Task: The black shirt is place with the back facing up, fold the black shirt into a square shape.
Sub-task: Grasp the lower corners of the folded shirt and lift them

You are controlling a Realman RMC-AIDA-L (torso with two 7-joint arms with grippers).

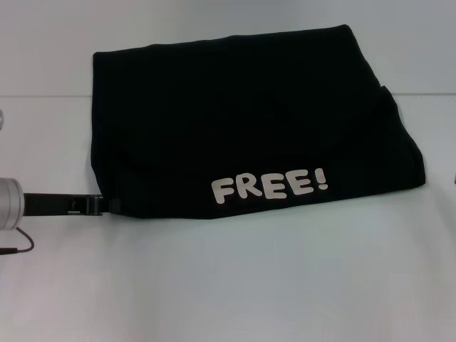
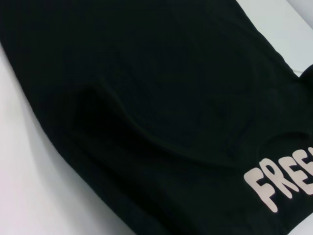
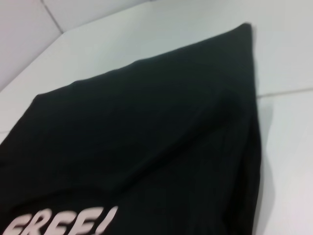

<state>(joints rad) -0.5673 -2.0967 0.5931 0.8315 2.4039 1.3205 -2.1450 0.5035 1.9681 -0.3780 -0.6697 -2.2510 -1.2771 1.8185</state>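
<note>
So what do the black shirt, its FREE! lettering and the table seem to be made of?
The black shirt looks like soft matte knit fabric, likely cotton: it lies in limp folds without shine. The FREE! lettering seems a smooth cream print or transfer, flat with crisp edges. The table looks like a hard, smooth white laminate or painted board, though that is uncertain. The left tool touches the shirt's edge.

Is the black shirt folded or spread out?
Folded: the black shirt is a compact rectangle, no sleeves sticking out, layered edges visible.

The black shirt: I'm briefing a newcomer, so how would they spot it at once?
On the white table, the black shirt lies folded into a rough rectangle. White lettering reading FREE! on its near edge marks it out; the left end effector touches its near left corner.
</note>
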